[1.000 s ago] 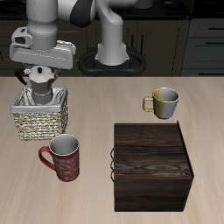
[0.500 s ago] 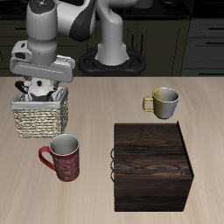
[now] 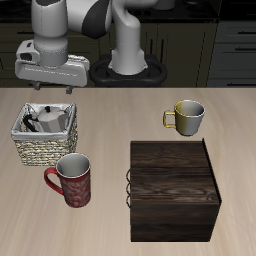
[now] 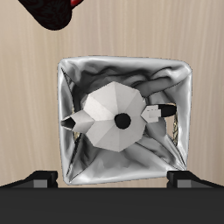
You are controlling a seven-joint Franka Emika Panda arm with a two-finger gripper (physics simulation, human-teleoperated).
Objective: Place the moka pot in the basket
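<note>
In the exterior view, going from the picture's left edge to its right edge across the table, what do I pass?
Basket with the moka pot inside it → red mug → dark wooden box → grey-and-yellow mug.

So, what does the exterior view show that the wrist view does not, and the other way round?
Only the exterior view shows the robot arm, the grey-and-yellow mug, the dark wooden box and the basket's woven outer wall. Only the wrist view looks straight down into the basket, so it shows the cloth lining around the pot, the black lid knob from above and the spout. Both show the moka pot inside the basket, the red mug beside it, and the end effector above the basket, holding nothing.
</note>
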